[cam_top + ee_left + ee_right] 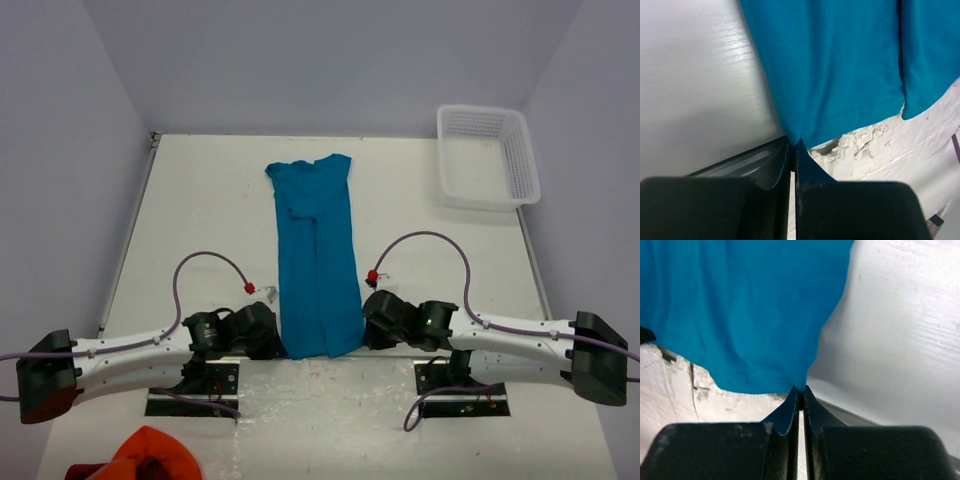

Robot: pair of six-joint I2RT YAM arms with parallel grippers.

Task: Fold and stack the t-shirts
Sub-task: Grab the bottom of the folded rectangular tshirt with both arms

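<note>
- We found the left gripper (792,146) with its jaws pressed together. It was clamped on the near-left hem corner of the t-shirt (315,260), with the cloth pinched right at the fingertips.
- The right gripper (801,389) was the same: jaws together, clamped on the near-right hem corner.
- In the top view the left gripper sat at the shirt's 7 o'clock and the right at its 5 o'clock. Both were low, and the wrists pointed inward at each other across the hem.
- Both wrist views showed the hem just off the fingertips, lying over a chipped, rough white patch of surface.
- The t-shirt lay flat on the table (200,200) as a long narrow strip running 12 to 6 down the centre. Both sides were folded in and met along a centre line. The collar end was at 12 and the hem at 6, between the two arm bases.
- Both forearms ran outward along the near edge, the left toward 8 o'clock and the right toward 4. A purple cable (205,260) looped above each.
- A white mesh basket (486,197) sat at the table's 1 o'clock corner, well apart from the shirt.
- An orange-red bunched cloth (150,455) sat at 7 o'clock, nearer than the left arm's base and apart from everything else.
</note>
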